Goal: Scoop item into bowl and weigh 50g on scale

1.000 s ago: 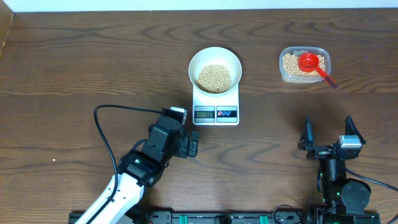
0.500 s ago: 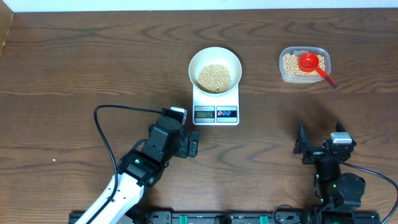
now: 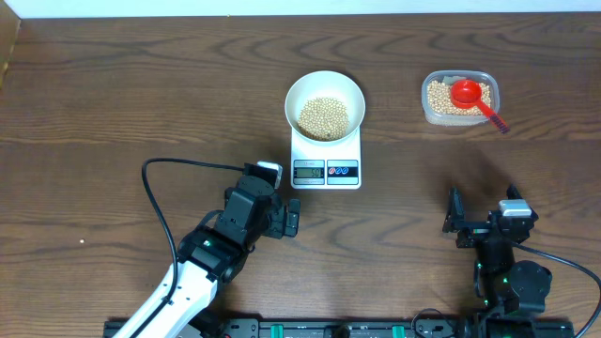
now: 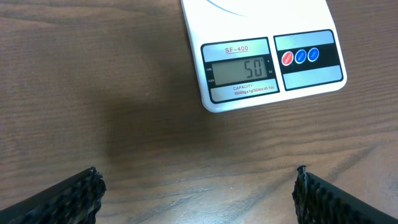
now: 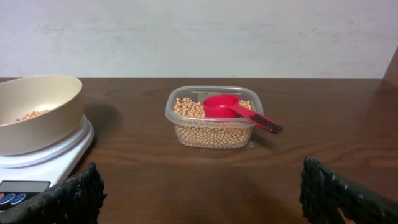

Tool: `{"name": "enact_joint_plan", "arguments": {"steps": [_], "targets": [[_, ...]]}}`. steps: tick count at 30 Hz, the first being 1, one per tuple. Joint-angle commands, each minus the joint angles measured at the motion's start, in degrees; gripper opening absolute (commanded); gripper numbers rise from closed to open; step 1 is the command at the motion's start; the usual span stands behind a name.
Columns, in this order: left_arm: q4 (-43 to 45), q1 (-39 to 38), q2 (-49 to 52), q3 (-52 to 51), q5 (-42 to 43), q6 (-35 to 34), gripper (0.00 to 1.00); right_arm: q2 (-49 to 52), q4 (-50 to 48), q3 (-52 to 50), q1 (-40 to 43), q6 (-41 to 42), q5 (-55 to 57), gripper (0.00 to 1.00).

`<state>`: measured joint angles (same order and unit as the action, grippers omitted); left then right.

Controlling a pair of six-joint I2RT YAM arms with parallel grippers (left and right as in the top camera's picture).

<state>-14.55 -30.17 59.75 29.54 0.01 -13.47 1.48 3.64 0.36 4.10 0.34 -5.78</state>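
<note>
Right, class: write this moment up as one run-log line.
scale: reads 50 | bowl: on scale, beans inside | red scoop: in tub | left gripper: open, empty | right gripper: open, empty

White scale [image 4: 261, 68] on brown wood table [image 4: 93, 93], display [image 4: 239, 70] reads 50, three round buttons [image 4: 300, 56] right of it. left gripper [image 4: 198, 186] fingers [image 4: 68, 199] spread wide at the bottom corners, nothing between them.
</note>
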Motion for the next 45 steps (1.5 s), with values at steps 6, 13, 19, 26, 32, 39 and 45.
{"name": "enact_joint_plan", "arguments": {"steps": [6, 13, 19, 26, 32, 39, 45], "targets": [[0.0, 0.0, 0.1, 0.1, -0.7, 0.4, 0.99, -0.3, 0.2, 0.0, -0.4, 0.0, -0.3, 0.99], [0.0, 0.0, 0.0, 0.1, -0.7, 0.4, 0.99, -0.3, 0.2, 0.0, -0.4, 0.0, -0.3, 0.99], [0.0, 0.0, -1.2, 0.1, -0.7, 0.4, 0.99, -0.3, 0.2, 0.0, -0.4, 0.0, -0.3, 0.99], [0.1, 1.2, -8.6, -0.3, -0.8, 5.0, 0.99, -0.3, 0.2, 0.0, -0.4, 0.0, -0.3, 0.99], [1.7, 9.4, -17.4, -0.5, 3.7, 15.6, 0.99, -0.3, 0.2, 0.0, -0.4, 0.0, -0.3, 0.99], [5.4, 21.6, -29.8, -6.6, 14.4, 28.0, 0.99, -0.3, 0.2, 0.0, -0.4, 0.0, -0.3, 0.99], [17.5, 30.0, -43.5, -21.5, 14.4, 27.8, 0.99, -0.3, 0.2, 0.0, -0.4, 0.0, -0.3, 0.99]]}}
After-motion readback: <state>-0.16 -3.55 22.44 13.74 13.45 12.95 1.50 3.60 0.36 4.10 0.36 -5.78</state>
